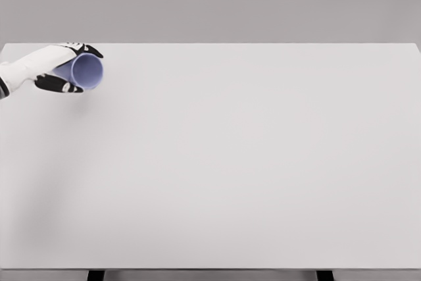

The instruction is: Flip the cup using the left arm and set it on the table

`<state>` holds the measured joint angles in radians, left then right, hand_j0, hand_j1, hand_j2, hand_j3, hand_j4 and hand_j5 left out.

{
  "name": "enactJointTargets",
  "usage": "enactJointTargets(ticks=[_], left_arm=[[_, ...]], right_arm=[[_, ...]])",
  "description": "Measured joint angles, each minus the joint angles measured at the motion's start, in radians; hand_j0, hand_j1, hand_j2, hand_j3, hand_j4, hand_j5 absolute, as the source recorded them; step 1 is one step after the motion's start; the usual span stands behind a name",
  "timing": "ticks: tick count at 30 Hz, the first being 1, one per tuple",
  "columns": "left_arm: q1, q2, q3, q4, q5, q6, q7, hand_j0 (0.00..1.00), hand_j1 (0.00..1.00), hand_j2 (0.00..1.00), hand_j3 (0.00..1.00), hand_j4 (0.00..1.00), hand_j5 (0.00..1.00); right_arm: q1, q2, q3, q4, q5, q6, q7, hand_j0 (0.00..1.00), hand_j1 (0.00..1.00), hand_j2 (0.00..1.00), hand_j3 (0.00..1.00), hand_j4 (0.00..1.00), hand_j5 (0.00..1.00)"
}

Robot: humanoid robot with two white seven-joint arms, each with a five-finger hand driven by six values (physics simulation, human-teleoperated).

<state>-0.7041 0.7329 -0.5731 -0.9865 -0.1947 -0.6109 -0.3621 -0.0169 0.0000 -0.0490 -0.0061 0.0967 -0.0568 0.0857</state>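
Head view of the cup-flipping step. The left robot hand (62, 70) is shown at the far left of the desk (250, 162), its arm entering from the left edge. It is closed around a pale lilac cup (85, 71), with dark-tipped fingers (89, 49) seen above the cup and the thumb (59, 84) below it. The cup is held on its side, with the open mouth turned toward the right and slightly toward the camera; whether it is lifted clear of the desk or touching it cannot be told. The rotation is judged to be roughly half done. To finish it well, the wrist roll should be continued until the rim faces straight up, the grip should be kept firm so that the smooth wall does not slip, and the cup should be lowered until its base lies flat before the fingers are loosened. The right arm is not in view. The desk is a plain, matte, light grey slab on dark legs (96, 274), set against a uniform grey background.
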Motion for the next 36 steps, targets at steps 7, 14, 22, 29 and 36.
enactJointTargets(ticks=[7,14,22,29,36], left_arm=[[0.003,-0.005,-0.062,-0.004,0.34,-0.002,-0.084,0.48,0.48,0.48,0.48,0.48,0.48],[0.0,-0.028,-0.12,-0.012,0.7,0.093,-0.229,0.49,0.49,0.49,0.49,0.49,0.49],[-0.032,-0.153,-0.1,-0.008,0.884,0.356,-0.248,0.54,0.54,0.54,0.54,0.54,0.54],[-0.034,-0.283,-0.053,0.044,0.897,0.488,-0.249,0.55,0.55,0.55,0.55,0.55,0.55],[-0.026,-0.336,-0.049,0.081,0.891,0.503,-0.249,0.6,0.6,0.6,0.6,0.6,0.6]], right_arm=[[0.0,0.0,0.0,0.0,0.0,0.0,0.0,1.0,1.0,1.0,1.0,1.0,1.0],[0.0,0.0,0.0,0.0,0.0,0.0,0.0,1.0,1.0,1.0,1.0,1.0,1.0],[0.0,0.0,0.0,0.0,0.0,0.0,0.0,1.0,1.0,1.0,1.0,1.0,1.0],[0.0,0.0,0.0,0.0,0.0,0.0,0.0,1.0,1.0,1.0,1.0,1.0,1.0],[0.0,0.0,0.0,0.0,0.0,0.0,0.0,1.0,1.0,1.0,1.0,1.0,1.0]])
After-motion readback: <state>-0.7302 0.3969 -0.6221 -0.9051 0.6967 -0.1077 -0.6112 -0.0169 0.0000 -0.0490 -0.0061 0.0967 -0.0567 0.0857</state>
